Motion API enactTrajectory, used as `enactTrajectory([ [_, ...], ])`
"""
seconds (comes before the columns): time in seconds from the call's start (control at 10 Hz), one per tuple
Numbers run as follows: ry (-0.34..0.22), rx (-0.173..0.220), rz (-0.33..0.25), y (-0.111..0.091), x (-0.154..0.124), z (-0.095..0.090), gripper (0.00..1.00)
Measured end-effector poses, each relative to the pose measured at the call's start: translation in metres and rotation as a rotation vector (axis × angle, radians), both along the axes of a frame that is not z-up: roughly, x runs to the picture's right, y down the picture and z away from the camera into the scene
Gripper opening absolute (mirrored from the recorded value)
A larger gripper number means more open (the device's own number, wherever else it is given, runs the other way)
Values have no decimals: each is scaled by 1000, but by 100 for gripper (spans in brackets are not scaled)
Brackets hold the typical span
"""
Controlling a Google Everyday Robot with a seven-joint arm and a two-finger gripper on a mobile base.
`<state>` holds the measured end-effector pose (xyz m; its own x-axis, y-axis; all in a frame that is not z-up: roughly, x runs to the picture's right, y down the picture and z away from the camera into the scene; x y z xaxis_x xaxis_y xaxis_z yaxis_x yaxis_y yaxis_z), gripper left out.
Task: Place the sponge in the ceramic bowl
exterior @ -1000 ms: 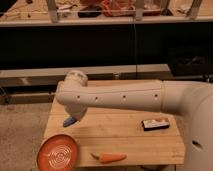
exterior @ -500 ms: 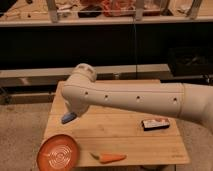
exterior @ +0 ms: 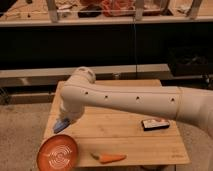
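Robot's 1 arm is spanning the wooden table point(exterior: 125, 131), its gripper point(exterior: 66, 120) hanging near the table's left edge w/ the sponge point(exterior: 60, 126) at its tip. It's gripping the sponge. The ceramic bowl point(exterior: 57, 153) is sitting just beyond the sponge, camera-ward, not touching it.

Wooden table point(exterior: 125, 136): ceramic bowl point(exterior: 57, 154) at front-left corner. Carrot point(exterior: 109, 158) near front edge, just right of bowl. Black-and-white packet point(exterior: 155, 124) toward right edge. Sponge point(exterior: 60, 126) by left edge, at gripper point(exterior: 67, 120); contact with wood unclear.
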<state>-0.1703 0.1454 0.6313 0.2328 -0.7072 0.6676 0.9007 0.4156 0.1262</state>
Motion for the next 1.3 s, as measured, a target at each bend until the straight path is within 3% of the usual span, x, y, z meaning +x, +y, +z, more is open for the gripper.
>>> enactTrajectory([
  [0.3,-107,8,-56,12,-18,-16,3],
  [0.7,-219,40,-154,37,-38,-43,33],
  [0.9,-212,25,-143,38,-36,-38,28],
  [1.1,-209,10,-134,48,-31,-13,6],
  [1.3,-225,7,-145,56,-36,-2,0],
])
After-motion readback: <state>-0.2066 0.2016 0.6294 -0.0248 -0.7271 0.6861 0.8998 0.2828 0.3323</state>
